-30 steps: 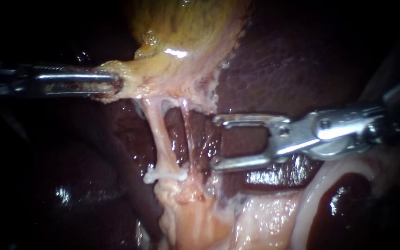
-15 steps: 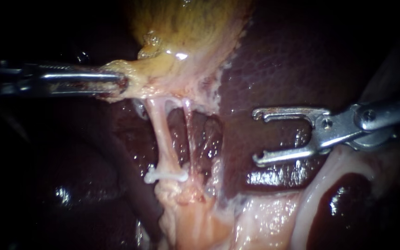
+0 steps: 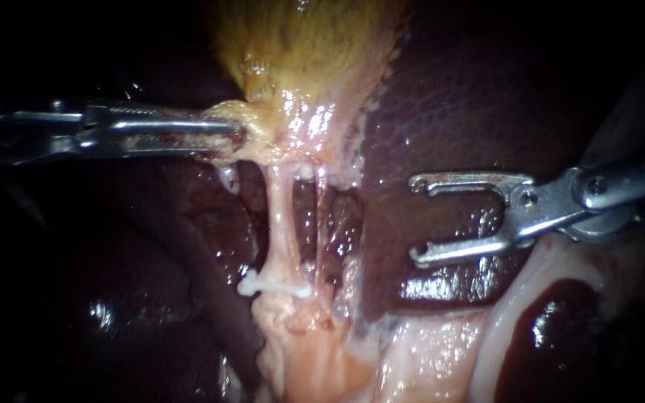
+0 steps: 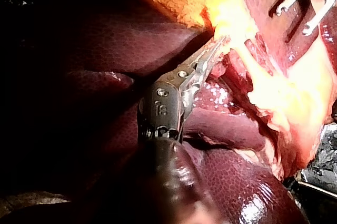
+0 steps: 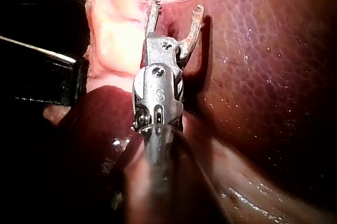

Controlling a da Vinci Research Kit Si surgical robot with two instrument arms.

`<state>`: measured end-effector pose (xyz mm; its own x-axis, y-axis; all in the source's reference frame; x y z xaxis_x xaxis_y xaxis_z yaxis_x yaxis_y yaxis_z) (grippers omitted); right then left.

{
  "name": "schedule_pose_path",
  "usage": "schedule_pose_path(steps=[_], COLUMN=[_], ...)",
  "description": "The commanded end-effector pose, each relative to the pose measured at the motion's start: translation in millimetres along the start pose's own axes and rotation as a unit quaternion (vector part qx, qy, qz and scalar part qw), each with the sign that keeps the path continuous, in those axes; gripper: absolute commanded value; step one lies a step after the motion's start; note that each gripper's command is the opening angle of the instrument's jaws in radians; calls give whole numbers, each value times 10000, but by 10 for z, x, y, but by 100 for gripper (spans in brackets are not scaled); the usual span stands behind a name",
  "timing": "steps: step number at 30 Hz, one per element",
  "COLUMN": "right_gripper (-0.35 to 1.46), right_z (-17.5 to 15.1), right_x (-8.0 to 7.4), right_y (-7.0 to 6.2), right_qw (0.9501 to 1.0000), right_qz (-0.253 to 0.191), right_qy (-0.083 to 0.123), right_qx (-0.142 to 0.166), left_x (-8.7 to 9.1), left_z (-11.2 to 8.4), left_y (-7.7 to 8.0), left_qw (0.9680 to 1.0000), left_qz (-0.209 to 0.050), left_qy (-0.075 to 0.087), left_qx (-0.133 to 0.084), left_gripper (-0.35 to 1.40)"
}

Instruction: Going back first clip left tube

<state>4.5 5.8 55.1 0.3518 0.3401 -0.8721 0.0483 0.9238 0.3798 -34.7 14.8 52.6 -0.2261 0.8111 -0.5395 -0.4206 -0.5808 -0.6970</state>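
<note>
Two tubes run from far to near over the dark liver point(image 3: 457, 97), between the gallbladder point(image 3: 300, 52) and a mass of pale tissue point(image 3: 300, 351) on the near side. At the near end of the left tube point(image 3: 281, 224) sits a white clip point(image 3: 276, 286). Its long axis lies crosswise, left to right, square to the tube, with a small knob at its left end. The thinner right tube point(image 3: 321, 224) stands just beside. The left instrument point(image 3: 229, 136) has its jaws clamped on the gallbladder's yellowish near edge. The right instrument point(image 3: 414, 222) hovers over the liver, right of both tubes, with its jaws apart and empty, pointing left.
</note>
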Motion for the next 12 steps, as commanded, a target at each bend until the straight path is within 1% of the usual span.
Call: schedule_pose_path(steps=[1, 9, 12], right_gripper=[50, 50, 50], right_z=[0, -2, -1], right_x=[-1, -3, -3], right_y=[0, 1, -3], right_qw=[10000, 10000, 10000], right_qz=[1, -1, 20], right_qy=[0, -4, 15], right_qx=[0, -14, 80], left_x=[-1, -1, -2], left_z=[1, 2, -2], left_y=[1, 1, 0], left_qw=[10000, 10000, 10000], left_qz=[0, 3, 6], left_qy=[-9, -13, -17], left_qx=[-21, -35, -46], left_gripper=[-35, -35, -35])
